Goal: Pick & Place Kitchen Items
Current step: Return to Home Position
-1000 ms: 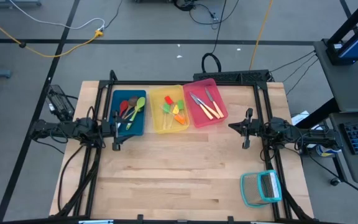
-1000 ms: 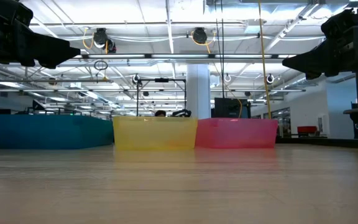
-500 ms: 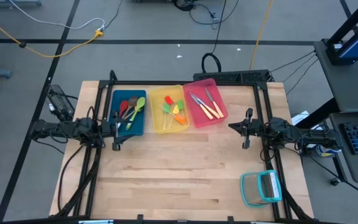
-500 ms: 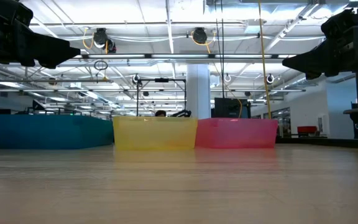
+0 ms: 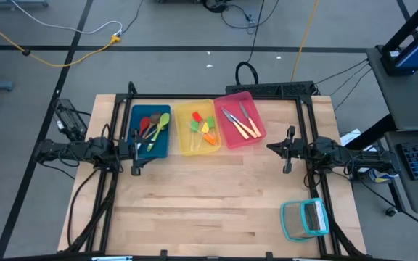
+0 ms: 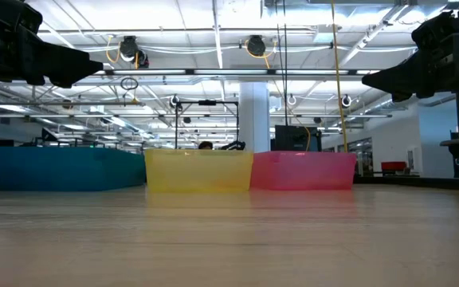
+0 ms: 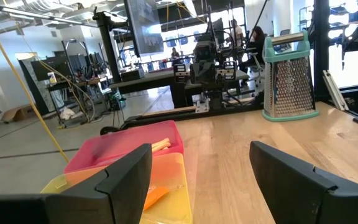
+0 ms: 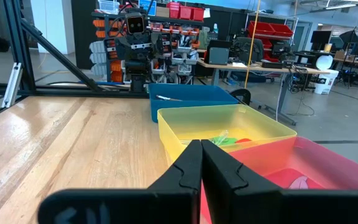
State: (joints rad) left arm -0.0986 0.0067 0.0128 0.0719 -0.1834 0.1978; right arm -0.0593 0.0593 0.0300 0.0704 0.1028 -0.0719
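I've got the utensils (image 5: 207,130) all sorted in the three bins (image 5: 182,145) at the back of the table (image 5: 209,206) — left claw (image 7: 201,148) spread open and empty, right claw (image 8: 201,146) pinched closed on nothing — so I'll park both arms level, clear of bin walls.

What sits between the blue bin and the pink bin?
The yellow bin, with bright-headed utensils inside; the high view shows it flanked by the blue bin and pink bin.
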